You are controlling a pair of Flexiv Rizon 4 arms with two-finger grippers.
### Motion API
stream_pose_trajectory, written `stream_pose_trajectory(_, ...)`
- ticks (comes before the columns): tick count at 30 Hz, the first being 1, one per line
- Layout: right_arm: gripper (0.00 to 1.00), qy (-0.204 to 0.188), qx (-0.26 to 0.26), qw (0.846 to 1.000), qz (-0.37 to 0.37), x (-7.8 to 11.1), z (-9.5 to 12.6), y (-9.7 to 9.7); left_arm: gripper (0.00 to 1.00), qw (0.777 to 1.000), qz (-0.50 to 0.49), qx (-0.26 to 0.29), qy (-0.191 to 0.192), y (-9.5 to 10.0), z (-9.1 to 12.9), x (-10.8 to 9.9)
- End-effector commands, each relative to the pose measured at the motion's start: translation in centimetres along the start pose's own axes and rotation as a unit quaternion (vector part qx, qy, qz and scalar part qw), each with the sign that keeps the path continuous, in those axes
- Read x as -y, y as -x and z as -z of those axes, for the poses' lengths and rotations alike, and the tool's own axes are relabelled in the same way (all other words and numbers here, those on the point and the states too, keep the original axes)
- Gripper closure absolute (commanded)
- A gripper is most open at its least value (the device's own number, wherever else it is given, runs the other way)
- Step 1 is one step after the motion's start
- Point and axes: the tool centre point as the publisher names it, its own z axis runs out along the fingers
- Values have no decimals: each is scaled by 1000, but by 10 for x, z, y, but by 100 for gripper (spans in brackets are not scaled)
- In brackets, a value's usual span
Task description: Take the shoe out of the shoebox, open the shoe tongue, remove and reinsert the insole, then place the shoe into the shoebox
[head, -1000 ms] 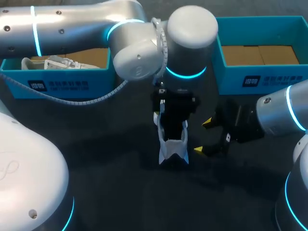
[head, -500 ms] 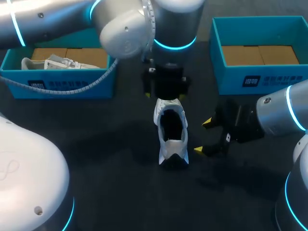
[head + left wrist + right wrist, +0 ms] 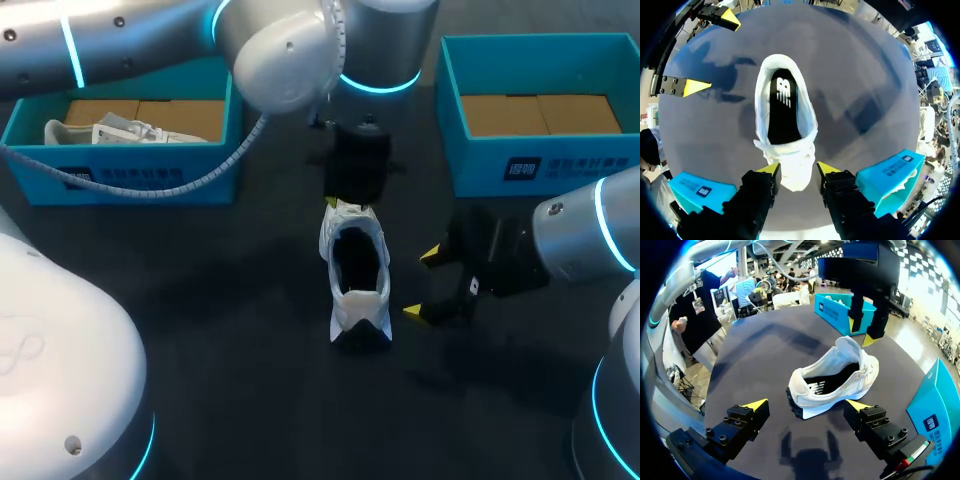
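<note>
A white shoe [image 3: 355, 275] stands upright mid-table, its black insole [image 3: 782, 107] showing in the opening and its toe end pointing away from me. My left gripper [image 3: 345, 205] hangs over that far end. In the left wrist view the left gripper [image 3: 797, 169] has its yellow fingertips [image 3: 771, 170] above the shoe's [image 3: 790, 150] laced front, half open and closing. My right gripper [image 3: 422, 284] rests beside the shoe on its right, open. In the right wrist view the shoe [image 3: 832, 377] lies just ahead of the right gripper's [image 3: 807, 405] spread fingers.
A teal shoebox [image 3: 130, 180] at the back left holds a second white shoe [image 3: 110, 130]. Another teal shoebox [image 3: 540, 165] at the back right shows only its brown cardboard floor. Dark tabletop [image 3: 250, 400] stretches in front of the shoe.
My left gripper has risen a little from above the shoe's opening, shifted toward the toe end, and its fingers have narrowed above the front. The right arm has kept still.
</note>
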Motion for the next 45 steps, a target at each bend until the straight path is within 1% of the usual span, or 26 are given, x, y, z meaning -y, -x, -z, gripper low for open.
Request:
stream_pose_trajectory(1, 0, -1, 1, 1000, 0, 0, 0, -1, 55, 1000, -6, 7, -25, -2, -8, -2)
stream_pose_trajectory(6, 0, -1, 1, 1000, 0, 0, 0, -1, 56, 998, -33, -13, -45, -7, -15, 14)
stream_pose_trajectory(11, 0, -1, 1, 1000, 0, 0, 0, -1, 53, 998, -32, -15, -45, -5, -26, 22)
stream_pose_trajectory(16, 0, -1, 1, 1000, 0, 0, 0, -1, 52, 998, -32, -14, -45, -3, -31, 30)
stream_pose_trajectory(17, 0, -1, 1, 1000, 0, 0, 0, -1, 52, 998, -33, -13, -45, -3, -30, 31)
stream_pose_trajectory(19, 0, -1, 1, 1000, 0, 0, 0, -1, 52, 999, -27, -5, -32, -3, -25, 29)
stream_pose_trajectory(24, 0, -1, 1, 1000, 0, 0, 0, -1, 52, 1000, -12, 2, -15, 0, -18, 19)
stream_pose_trajectory(27, 0, -1, 1, 1000, 0, 0, 0, -1, 51, 999, -22, -10, -24, 7, -23, 20)
stream_pose_trajectory(34, 0, -1, 1, 1000, 0, 0, 0, -1, 51, 999, -35, -7, -31, 18, -39, 28)
stream_pose_trajectory(36, 0, -1, 1, 1000, 0, 0, 0, -1, 53, 998, -46, -17, -44, 19, -42, 32)
stream_pose_trajectory(37, 0, -1, 1, 1000, 0, 0, 0, -1, 56, 997, -51, -22, -46, 19, -42, 34)
stream_pose_trajectory(39, 0, -1, 1, 1000, 0, 0, 0, -1, 56, 997, -54, -22, -51, 18, -42, 37)
stream_pose_trajectory(42, 0, -1, 1, 1000, 0, 0, 0, -1, 55, 997, -54, -26, -51, 14, -40, 40)
stream_pose_trajectory(45, 0, -1, 1, 1000, 0, 0, 0, -1, 52, 998, -38, -17, -42, 11, -32, 39)
